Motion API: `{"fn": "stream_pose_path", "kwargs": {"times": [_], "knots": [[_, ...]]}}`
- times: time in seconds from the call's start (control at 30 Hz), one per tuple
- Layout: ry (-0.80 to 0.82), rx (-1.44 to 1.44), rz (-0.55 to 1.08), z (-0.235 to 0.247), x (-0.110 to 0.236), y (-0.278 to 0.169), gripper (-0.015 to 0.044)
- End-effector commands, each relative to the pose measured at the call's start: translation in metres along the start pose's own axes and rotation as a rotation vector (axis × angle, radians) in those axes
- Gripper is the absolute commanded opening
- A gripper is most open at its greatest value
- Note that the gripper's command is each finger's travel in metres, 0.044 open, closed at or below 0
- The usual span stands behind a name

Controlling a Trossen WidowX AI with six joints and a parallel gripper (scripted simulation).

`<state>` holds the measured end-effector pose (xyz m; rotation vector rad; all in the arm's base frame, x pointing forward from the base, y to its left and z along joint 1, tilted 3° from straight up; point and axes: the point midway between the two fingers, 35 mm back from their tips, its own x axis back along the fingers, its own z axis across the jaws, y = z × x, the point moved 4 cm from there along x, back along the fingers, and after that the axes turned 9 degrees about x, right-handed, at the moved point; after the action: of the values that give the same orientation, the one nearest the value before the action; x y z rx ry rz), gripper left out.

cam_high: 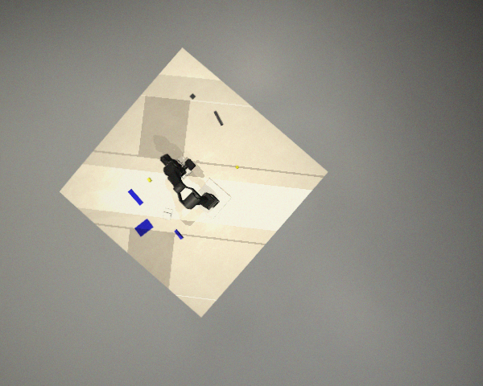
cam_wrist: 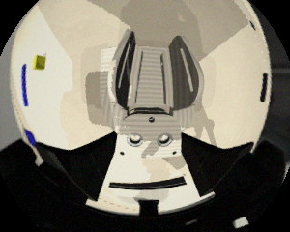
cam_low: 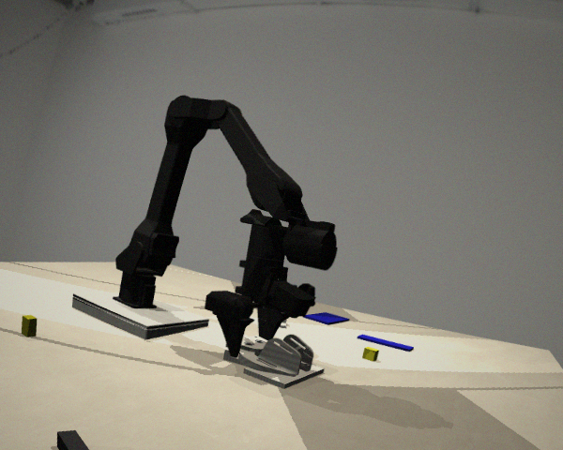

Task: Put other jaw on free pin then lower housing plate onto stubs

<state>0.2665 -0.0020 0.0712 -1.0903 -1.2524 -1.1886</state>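
My gripper (cam_low: 251,346) (cam_wrist: 148,134) points down, its fingers shut on the sides of the pale housing plate (cam_wrist: 150,140). Two round metal stub ends show in the plate's holes in the wrist view. The near jaw (cam_low: 279,357) (cam_wrist: 188,72) and the far jaw (cam_low: 302,349) (cam_wrist: 125,72) stand on edge, side by side and apart, on the grey base (cam_low: 284,382) (cam_wrist: 106,63). Their rear ends, the gear teeth and the pins are hidden at the plate. Whether the plate is fully seated and level, I cannot tell.
A yellow block (cam_high: 149,179) (cam_low: 370,353) (cam_wrist: 40,62), a long blue bar (cam_high: 135,196) (cam_low: 385,342) and a blue square (cam_high: 144,227) (cam_low: 327,318) lie beyond the base. Another yellow block (cam_high: 237,166) (cam_low: 28,325) and a dark bar (cam_high: 218,117) are on the other side.
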Motion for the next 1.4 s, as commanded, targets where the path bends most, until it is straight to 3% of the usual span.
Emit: {"fn": "stream_pose_path", "kwargs": {"times": [0.0,1.37], "knots": [[0.006,-0.005,0.006,0.0005,-0.0014,0.0001,0.0351],[0.006,-0.005,0.006,0.0003,-0.003,0.0005,0.0351]]}}
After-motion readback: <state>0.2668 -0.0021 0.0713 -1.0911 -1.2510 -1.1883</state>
